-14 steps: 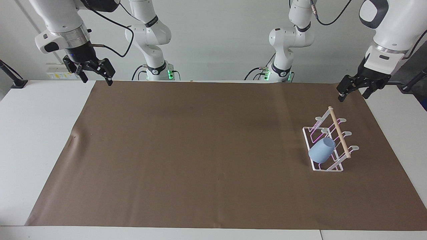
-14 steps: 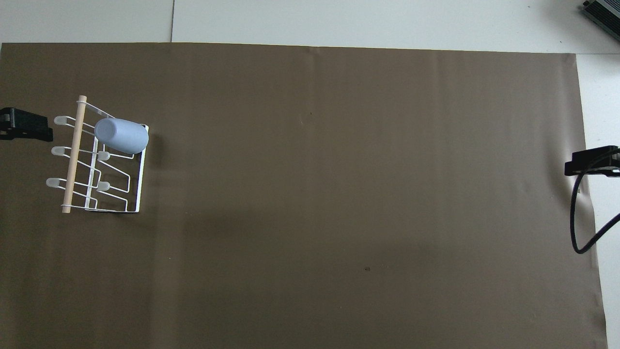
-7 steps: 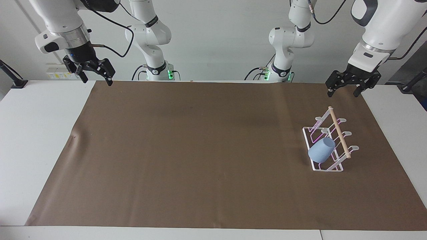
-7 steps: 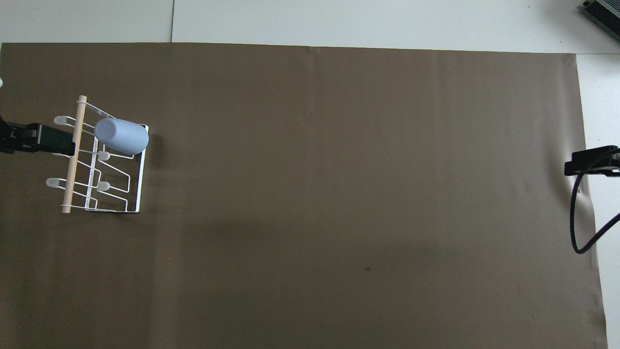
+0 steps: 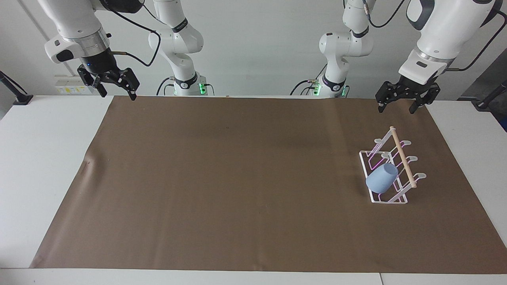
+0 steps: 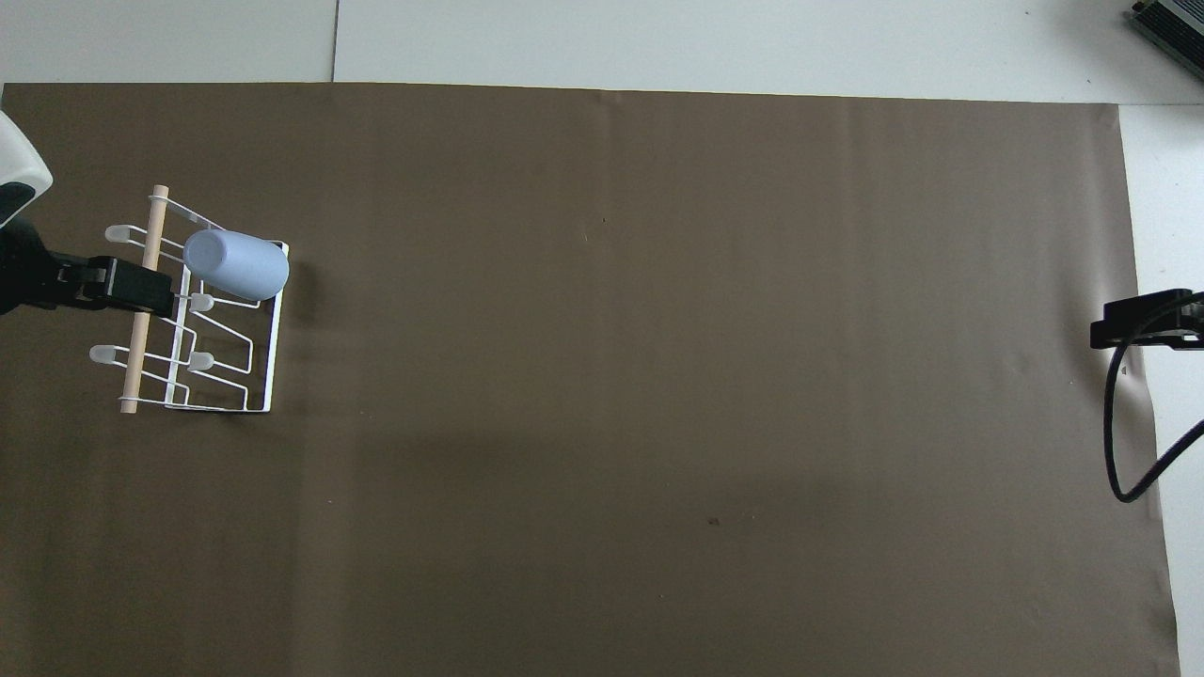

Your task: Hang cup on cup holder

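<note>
Over the last second, left pincer (image 5: 397, 105) swung from the worktop's edge at the left arm's end inward at the same height; now hangs over the brown mat (image 5: 237, 178), fingers apart and empty, well above the cup holder (image 5: 391, 166). From overhead, covers the rack's wooden dowel (image 6: 146, 301), but no contact in the facing view. Light-blue cup (image 5: 382, 178) unmoved throughout: seated mouth-down on a slanted prong at the holder's end farther from the robots. Hanging judged done; left arm's move reads as a fresh approach, not a retreat after release.

Right pincer (image 5: 115, 83) waiting over the mat's corner at the right arm's end, fingers apart, barely shifted.

Hidden: the prong inside the cup, so depth of seating unknowable. Overhead, both pincers cut off at the frame's edges. Pink glints on the wire unexplained.
</note>
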{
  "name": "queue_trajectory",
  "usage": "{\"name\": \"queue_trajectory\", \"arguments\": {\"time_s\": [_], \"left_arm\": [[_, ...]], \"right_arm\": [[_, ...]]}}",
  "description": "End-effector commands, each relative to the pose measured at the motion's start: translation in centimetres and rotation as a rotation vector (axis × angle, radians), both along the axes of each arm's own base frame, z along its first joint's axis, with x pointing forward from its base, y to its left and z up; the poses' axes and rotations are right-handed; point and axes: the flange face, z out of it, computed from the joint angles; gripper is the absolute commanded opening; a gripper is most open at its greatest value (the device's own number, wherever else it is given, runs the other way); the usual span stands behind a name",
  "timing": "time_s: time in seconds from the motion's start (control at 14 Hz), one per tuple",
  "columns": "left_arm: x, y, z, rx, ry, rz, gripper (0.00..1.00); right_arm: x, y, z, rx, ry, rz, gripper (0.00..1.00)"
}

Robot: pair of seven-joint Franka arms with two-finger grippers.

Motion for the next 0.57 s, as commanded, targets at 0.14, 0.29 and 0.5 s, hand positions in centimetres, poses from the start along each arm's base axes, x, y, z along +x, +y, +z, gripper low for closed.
{"name": "queue_trajectory", "arguments": {"time_s": [0.14,0.29,0.5], "left_arm": [[-0.79,0.08,-0.32,-0.01,0.019,-0.044,1.0],[-1.07,0.04,-0.67,-0.008,0.021,-0.078,1.0],[-0.9,0.0,-0.6,-0.011,0.006,-0.072,1.0]], "right_arm": [[0.34,-0.32,0.6,-0.02,0.007,0.025,1.0],[0.19,-0.38,0.41,-0.018,0.012,0.024,1.0],[0.29,-0.15,0.35,-0.018,0.01,0.028,1.0]]}}
